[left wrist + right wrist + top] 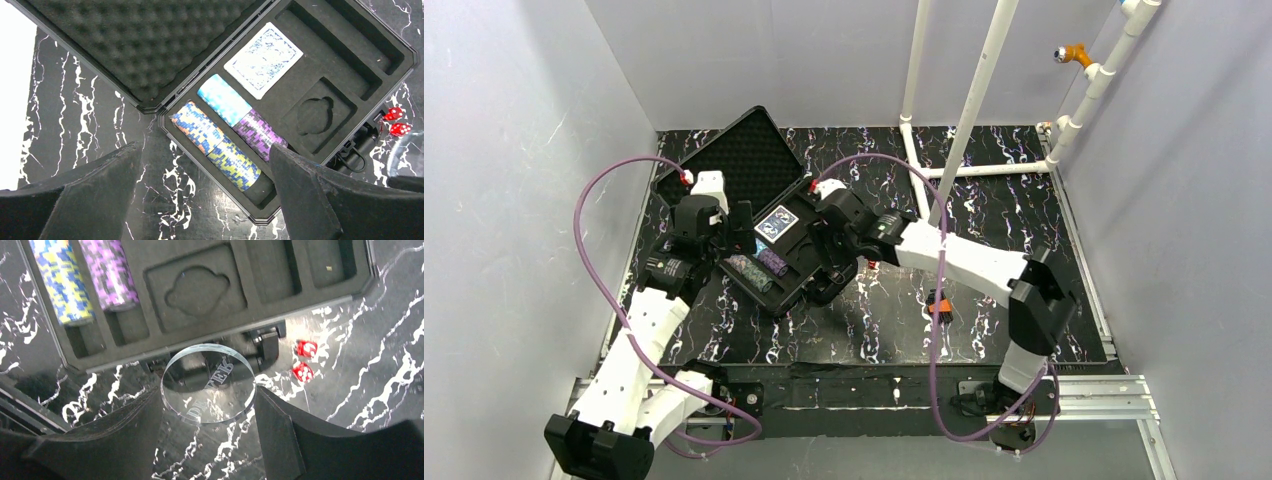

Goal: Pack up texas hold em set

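Observation:
The black hard case (804, 232) lies open with its foam lid (744, 160) folded back. The moulded tray holds the blue-backed card deck (263, 60), a teal chip roll (225, 100), a purple roll (260, 134) and a blue-yellow roll (215, 145). The round recess (315, 115) is bare. My left gripper (205, 195) is open and empty over the case's left side, by the hinge. My right gripper (207, 405) is shut on the clear round disc (207, 382), held just outside the tray's edge by the case handle (265, 342).
Two red dice (303, 360) lie on the marbled table next to the case handle. A small orange-and-black object (940, 303) sits right of the case. White pipes (969, 110) stand at the back right. Grey walls close in both sides.

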{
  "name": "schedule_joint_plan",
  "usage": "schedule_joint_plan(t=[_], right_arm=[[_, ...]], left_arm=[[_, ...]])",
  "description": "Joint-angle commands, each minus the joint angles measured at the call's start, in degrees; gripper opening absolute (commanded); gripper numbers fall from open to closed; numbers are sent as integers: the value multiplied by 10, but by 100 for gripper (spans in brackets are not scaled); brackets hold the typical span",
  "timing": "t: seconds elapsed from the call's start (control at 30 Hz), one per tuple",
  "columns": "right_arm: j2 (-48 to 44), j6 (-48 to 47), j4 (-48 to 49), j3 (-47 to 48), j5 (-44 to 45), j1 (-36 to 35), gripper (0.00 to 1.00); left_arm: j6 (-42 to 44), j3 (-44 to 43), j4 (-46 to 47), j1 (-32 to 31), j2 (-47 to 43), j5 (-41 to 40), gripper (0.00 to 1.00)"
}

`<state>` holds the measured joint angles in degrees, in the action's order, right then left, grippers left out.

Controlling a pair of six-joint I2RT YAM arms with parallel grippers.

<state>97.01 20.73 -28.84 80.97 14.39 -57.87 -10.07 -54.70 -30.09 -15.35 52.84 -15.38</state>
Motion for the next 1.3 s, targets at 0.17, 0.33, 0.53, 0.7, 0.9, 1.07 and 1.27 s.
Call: schedule_joint_plan(t=[0.17, 0.33, 0.53, 0.7, 0.9, 1.07, 1.27], right_arm=[[119, -28, -18, 179, -25, 2, 34], [174, -37, -36, 253, -32, 3, 34], [244, -41, -51, 352, -36, 4, 34], [300, -43, -54, 415, -39, 10, 34], [351, -47, -52, 472, -45, 26, 34], [371, -50, -39, 480, -50, 30, 34], [390, -51, -30, 491, -50, 33, 34]], left_arm=[[-12, 13, -5, 1, -33, -72, 98], [-14, 14, -4, 1, -45, -97, 98], [-20, 21, 5, 1, -69, -124, 98], [-21, 23, 7, 1, -75, -125, 98], [-19, 21, 7, 1, -69, -116, 98], [-17, 21, 7, 1, -69, -111, 98], [-15, 21, 8, 1, -65, -103, 98]])
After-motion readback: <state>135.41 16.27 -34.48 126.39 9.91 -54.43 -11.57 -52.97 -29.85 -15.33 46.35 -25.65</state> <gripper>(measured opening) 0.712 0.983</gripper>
